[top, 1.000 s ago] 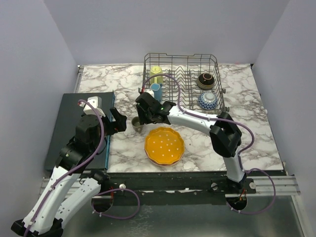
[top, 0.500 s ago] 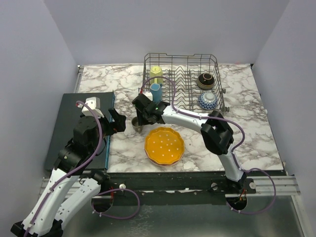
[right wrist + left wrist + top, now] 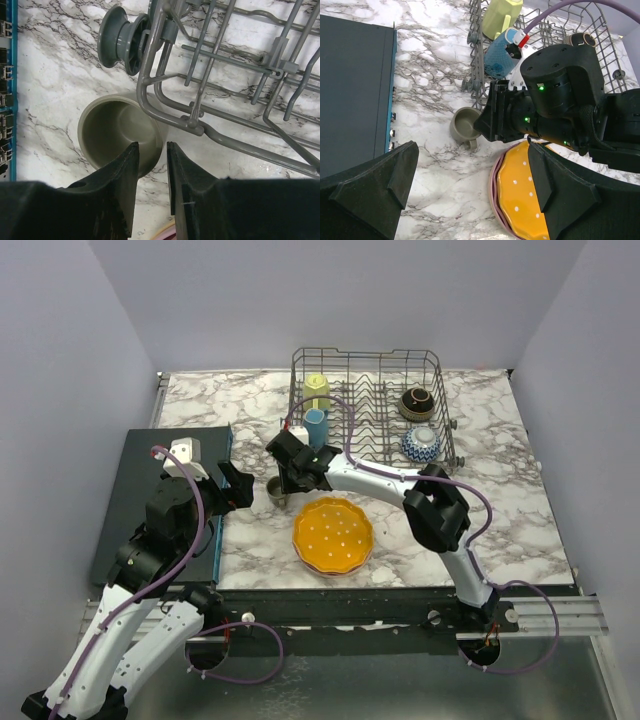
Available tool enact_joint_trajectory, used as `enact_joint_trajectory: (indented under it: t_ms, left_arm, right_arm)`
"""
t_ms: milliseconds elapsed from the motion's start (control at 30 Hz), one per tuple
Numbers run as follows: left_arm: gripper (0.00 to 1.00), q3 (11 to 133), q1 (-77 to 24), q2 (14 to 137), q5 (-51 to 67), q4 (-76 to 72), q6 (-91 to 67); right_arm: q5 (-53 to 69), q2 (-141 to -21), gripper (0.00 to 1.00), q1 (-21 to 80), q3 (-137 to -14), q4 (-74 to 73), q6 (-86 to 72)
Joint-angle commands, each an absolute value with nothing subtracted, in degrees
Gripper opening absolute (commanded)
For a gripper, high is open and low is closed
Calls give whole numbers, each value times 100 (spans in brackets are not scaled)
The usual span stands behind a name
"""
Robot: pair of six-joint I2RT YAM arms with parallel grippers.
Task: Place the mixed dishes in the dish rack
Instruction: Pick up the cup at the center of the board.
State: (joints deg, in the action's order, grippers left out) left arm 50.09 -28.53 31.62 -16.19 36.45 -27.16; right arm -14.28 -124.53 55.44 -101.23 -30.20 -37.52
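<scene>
**Grey mug on the table at the rack's corner, right fingers astride its rim**

The grey mug (image 3: 117,130) stands mouth-up on the marble table (image 3: 520,510), just outside the near-left corner of the dish rack (image 3: 368,352). The rack's bottom wire crosses over its far rim in the right wrist view, and whether the two touch cannot be told. The right gripper (image 3: 153,147) is set over the mug with one finger inside the mouth and the other outside. The mug's wall sits in the narrow gap between them. Whether the fingers already press on that wall cannot be told, and they hide the near side of the mug. From above, the gripper's dark body covers part of the mug.

At the rack's left end stand a yellow mug (image 3: 317,388) and a blue mug (image 3: 316,425), the blue one partly behind the arm's purple cable. A brown bowl (image 3: 417,402) and a patterned bowl (image 3: 421,443) sit at the right end.

The scalloped orange plate (image 3: 333,535) with white dots lies flat on the table near the grey mug, apart from it. A pink edge shows under its left side in the left wrist view. Whether that is a second plate is unclear.

The left gripper (image 3: 232,485) hovers at the edge of the dark mat (image 3: 125,490). Its fingers are spread wide with nothing between them.
</scene>
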Motion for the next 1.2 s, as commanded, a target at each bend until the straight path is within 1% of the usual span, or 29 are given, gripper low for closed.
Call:
enact_joint_trajectory:
  t_ms: [0, 100, 233, 333, 467, 833, 1167]
  left_arm:
    - [99, 4922, -2865, 3102, -1713, 3577, -2663]
    - [99, 4926, -2865, 3109, -1705, 3570, -2663]
    - [99, 4922, -2865, 3106, -1714, 3577, -2664]
    - [99, 4916, -2865, 3129, -1731, 3575, -2663]
    - [99, 4913, -2865, 3171, -1740, 3581, -2665]
    - [99, 4914, -2865, 3301, -1714, 3577, -2672]
    - [99, 4905, -2865, 3387, -1624, 3552, -2681]
  right_arm:
    - [-1470, -12717, 34, 5573, -10331, -3221, -3815]
    - [-1443, -12742, 33, 5572, -10326, -3219, -3815]
    - [-1440, -12736, 18, 5577, -10306, -3244, -3825]
    - [-1397, -12685, 15, 5572, -10226, -3186, -3828]
    - [-1273, -12637, 1, 5572, -10175, -3116, -3842]
    - [-718, -12006, 1, 5572, -9360, -2058, -3936]
    - [-433, -11307, 1, 5572, -8693, -1433, -3993]
